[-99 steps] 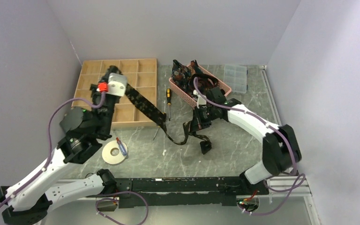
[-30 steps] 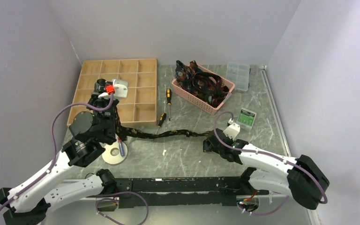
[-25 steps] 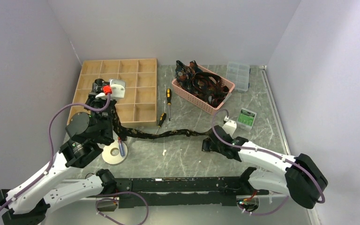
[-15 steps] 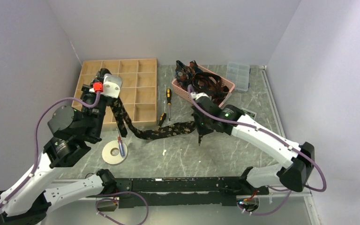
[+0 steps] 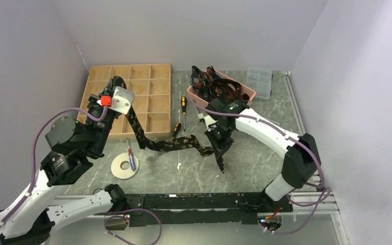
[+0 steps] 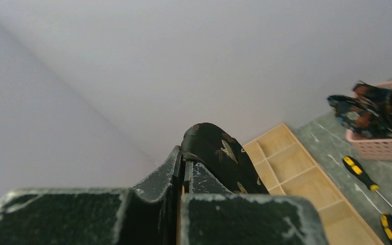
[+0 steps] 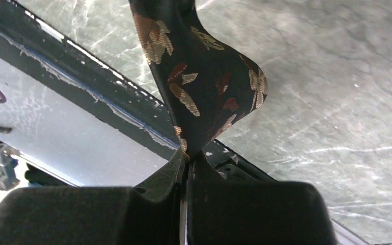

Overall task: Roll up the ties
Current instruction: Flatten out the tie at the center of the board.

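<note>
- Grip on both ends of one tie (image 5: pixel 171 145): we have it strung between our two arms above the tabletop (image 5: pixel 258 158).
- Our left gripper (image 5: pixel 115 83) is raised over the wooden tray (image 5: pixel 153 81), fully closed with the tie pinched in it.
- In the left wrist view its fingers (image 6: pixel 159 171) meet on the fabric. The black cloth with tan-gold leaves humps over just past the fingertips and drops away on their right side.
- From that gripper the tie slopes down and across toward our right gripper (image 5: pixel 218 148). It sags low between the two, and we cannot tell whether the middle touches the tabletop.
- Our right gripper points down toward the near edge, lower than the left one, and is likewise clamped on the tie.
- In the right wrist view the fabric is nipped between the fingertips (image 7: pixel 176 163) and widens directly beyond them, showing gold and reddish leaves.
- More ties (image 5: pixel 219 91) are heaped in the pink basket (image 5: pixel 248 95), just behind the right gripper on its far side.
- Two yellow-handled screwdrivers (image 5: pixel 183 108) lie between the grippers, just beyond the hanging tie.
- A tape roll (image 5: pixel 125 166) rests on the near side of the left gripper, well below it.
</note>
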